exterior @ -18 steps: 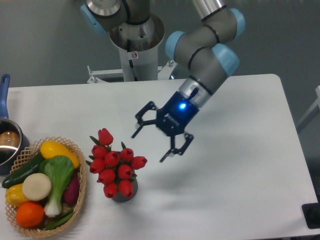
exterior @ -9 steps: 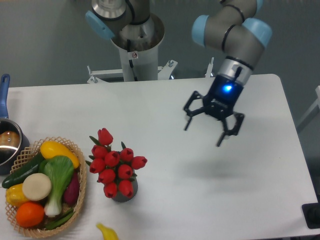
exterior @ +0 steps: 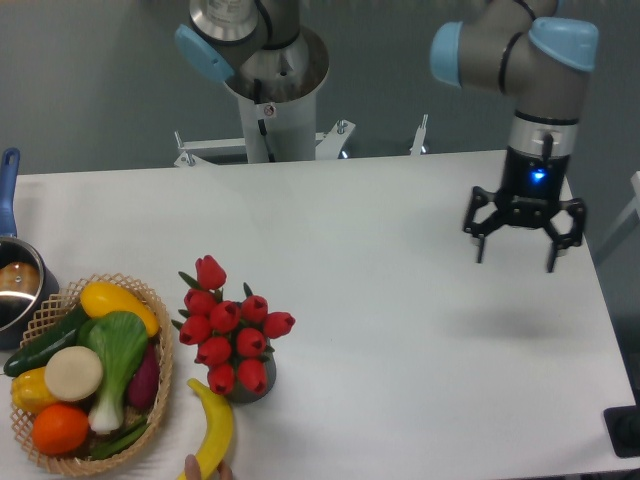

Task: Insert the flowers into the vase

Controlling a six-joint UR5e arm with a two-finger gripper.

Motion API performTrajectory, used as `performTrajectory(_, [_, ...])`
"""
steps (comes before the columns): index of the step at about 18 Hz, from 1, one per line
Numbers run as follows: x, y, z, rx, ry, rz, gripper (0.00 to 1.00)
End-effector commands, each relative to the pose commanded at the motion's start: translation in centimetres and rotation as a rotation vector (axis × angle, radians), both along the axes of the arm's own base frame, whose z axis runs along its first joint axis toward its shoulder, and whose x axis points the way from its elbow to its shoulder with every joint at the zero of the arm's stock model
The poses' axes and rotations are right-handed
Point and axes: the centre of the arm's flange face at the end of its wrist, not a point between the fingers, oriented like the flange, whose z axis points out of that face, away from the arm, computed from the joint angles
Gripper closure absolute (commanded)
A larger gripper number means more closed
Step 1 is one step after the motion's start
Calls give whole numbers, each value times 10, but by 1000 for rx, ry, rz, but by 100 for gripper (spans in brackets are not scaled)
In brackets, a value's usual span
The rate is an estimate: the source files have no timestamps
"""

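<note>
Right now I see the flowers (exterior: 228, 334) standing in the vase (exterior: 252, 385), red buds bunched above its rim and hiding most of it; both sit well to the left of my tool (exterior: 523, 240) and nearer the camera. A yellow banana (exterior: 212, 430) lies against the vase's near-left side, its lower end at the frame's bottom edge, where a fingertip seems to touch it. Further left of that stands a wicker basket (exterior: 157, 383) filled with vegetables, and beyond it, at the far-left edge, a blue-handled pot (exterior: 12, 272). My tool hangs above the white surface (exterior: 400, 330) near its right edge, fingers spread wide and pointing down, gripping nothing, with a blue light glowing on the wrist.
</note>
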Motion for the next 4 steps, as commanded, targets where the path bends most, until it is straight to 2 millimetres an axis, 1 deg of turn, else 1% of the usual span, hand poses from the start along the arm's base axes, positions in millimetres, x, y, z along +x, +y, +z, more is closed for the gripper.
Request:
performTrajectory(2, [-1, -14, -9, -51, 2, -47, 0])
performTrajectory(4, [1, -20, -16, -108, 0, -90, 0])
